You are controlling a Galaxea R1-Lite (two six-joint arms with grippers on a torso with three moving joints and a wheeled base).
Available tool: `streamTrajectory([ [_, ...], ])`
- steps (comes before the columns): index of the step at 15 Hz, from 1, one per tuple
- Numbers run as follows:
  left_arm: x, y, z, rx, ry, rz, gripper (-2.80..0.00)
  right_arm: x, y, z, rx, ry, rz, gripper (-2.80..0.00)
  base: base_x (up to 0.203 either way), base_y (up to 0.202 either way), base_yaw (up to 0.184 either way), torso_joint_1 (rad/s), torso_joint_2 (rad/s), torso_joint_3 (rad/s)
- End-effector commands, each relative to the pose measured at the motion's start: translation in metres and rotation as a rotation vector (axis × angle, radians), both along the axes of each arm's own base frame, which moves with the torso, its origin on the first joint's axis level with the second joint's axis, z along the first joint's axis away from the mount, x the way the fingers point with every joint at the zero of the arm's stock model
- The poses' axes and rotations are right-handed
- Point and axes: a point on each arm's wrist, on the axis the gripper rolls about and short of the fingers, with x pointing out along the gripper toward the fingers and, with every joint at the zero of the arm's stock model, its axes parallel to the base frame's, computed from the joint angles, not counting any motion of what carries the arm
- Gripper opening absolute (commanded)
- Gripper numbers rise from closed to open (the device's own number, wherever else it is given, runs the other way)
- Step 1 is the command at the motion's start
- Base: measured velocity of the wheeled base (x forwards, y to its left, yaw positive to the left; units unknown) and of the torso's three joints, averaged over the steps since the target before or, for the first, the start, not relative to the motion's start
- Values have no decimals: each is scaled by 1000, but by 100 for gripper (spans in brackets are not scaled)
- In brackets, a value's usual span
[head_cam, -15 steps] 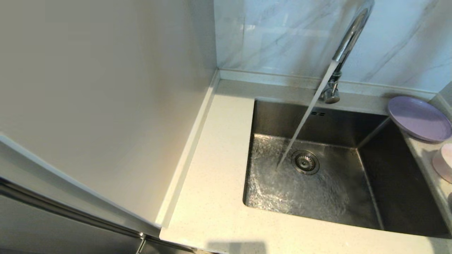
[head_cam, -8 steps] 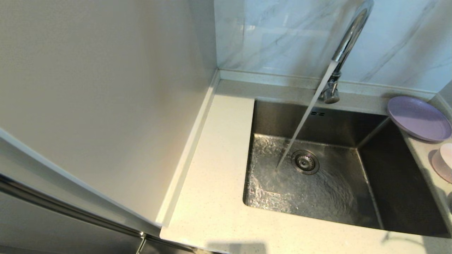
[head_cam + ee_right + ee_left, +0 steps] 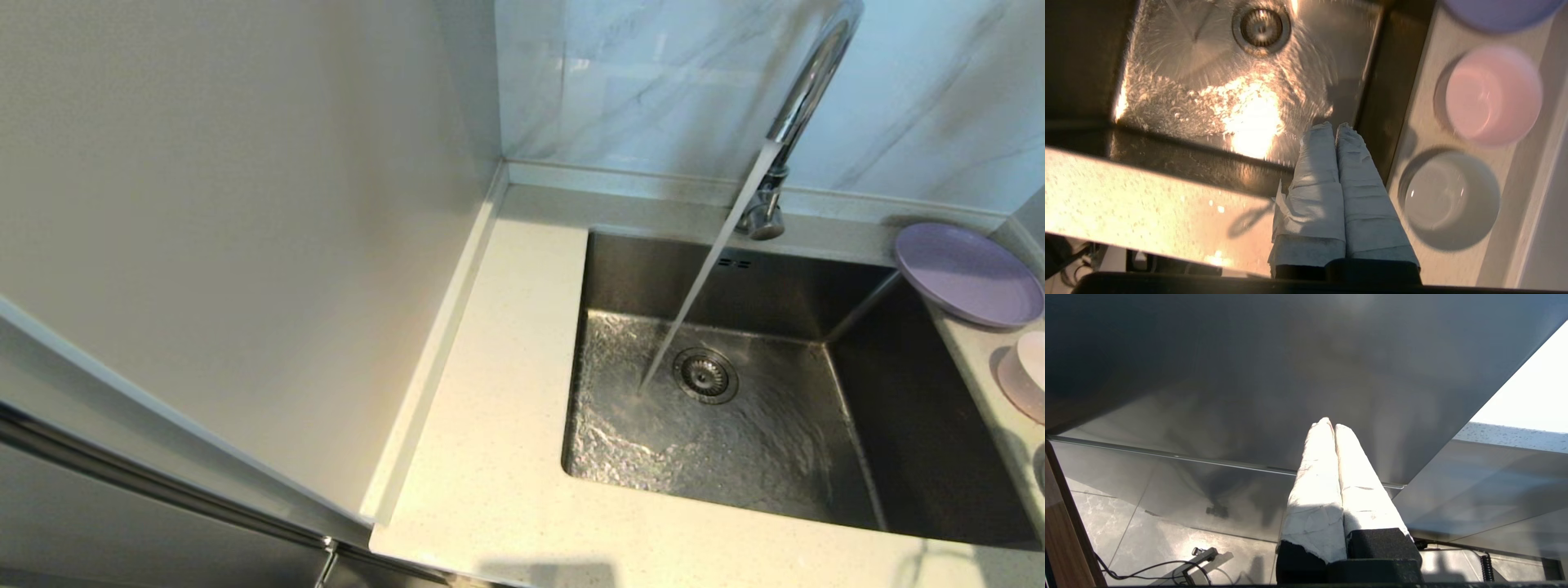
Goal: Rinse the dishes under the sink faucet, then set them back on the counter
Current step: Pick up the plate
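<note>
Water runs from the chrome gooseneck faucet [image 3: 804,90] into the steel basin [image 3: 629,269]. The lavender plate [image 3: 967,276] lies on the counter strip right of the basin, its edge over the basin corner. In front of it sits a small pink dish [image 3: 1027,376] [image 3: 1492,94], then a pale whitish bowl [image 3: 1449,200], which the head view does not show. My right gripper [image 3: 1333,126] is shut and empty, hovering over the basin's front right corner, beside the bowl. My left gripper [image 3: 1330,424] is shut, parked low before a steel cabinet front. Neither gripper appears in the head view.
The cream speckled counter [image 3: 490,457] runs along the basin's left and front sides. A tall pale wall panel [image 3: 245,245] rises on the left. The drain strainer [image 3: 704,376] sits mid-basin, just right of where the stream lands. The right counter strip [image 3: 1425,134] is narrow.
A faint thin shadow has come onto the counter's front right edge. The dishes have not moved and the water keeps running.
</note>
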Motion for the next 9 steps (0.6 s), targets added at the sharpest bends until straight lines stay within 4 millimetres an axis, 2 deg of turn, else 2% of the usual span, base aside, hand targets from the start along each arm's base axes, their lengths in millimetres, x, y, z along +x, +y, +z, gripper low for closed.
streamTrajectory([
  [1,0,0,0,0,0,0,-280,22,-6,10,3,3,49,-280,0,0,0,0,0,0],
  [4,0,0,0,0,0,0,-280,44,-13,26,-18,-2,101,-280,0,0,0,0,0,0],
  [9,0,0,0,0,0,-1,-280,65,-18,46,-93,70,165,-280,0,0,0,0,0,0],
])
